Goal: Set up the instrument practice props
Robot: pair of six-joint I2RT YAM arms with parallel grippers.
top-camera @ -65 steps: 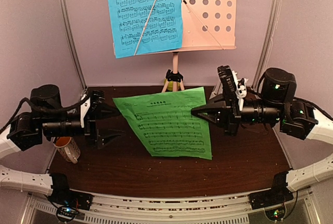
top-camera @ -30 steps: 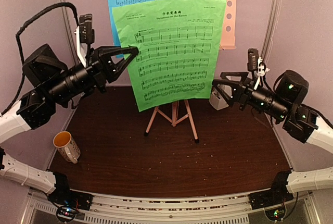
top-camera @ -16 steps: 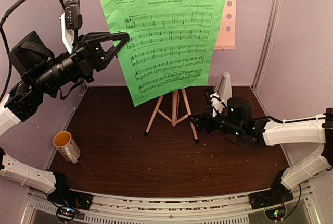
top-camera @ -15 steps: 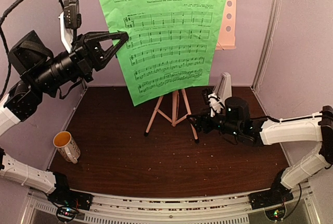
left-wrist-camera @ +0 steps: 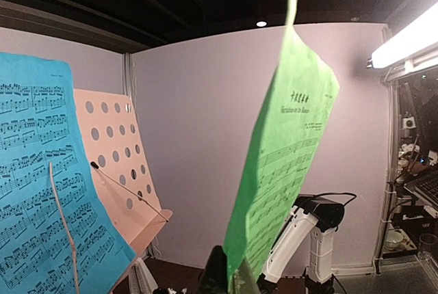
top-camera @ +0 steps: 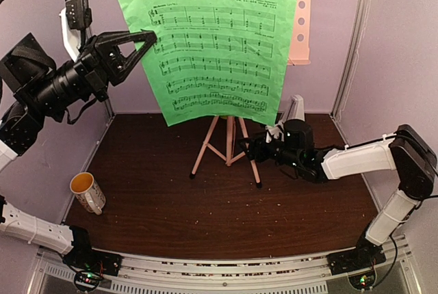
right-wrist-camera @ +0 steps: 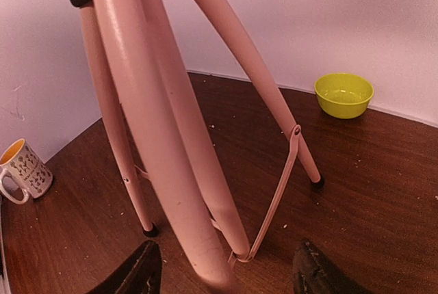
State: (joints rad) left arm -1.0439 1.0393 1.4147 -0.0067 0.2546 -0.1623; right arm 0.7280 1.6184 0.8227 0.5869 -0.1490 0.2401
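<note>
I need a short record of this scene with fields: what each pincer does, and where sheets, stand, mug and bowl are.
pink perforated music stand: upright at the back of the brown table
blue paper music sheet: on the stand's desk
left pincer: shut on the green paper music sheet, held high in front of the stand
right pincer: open, low, straddling a tripod leg
white orange-lined mug: front left of the table
lime-green bowl: on the table near a wall
</note>
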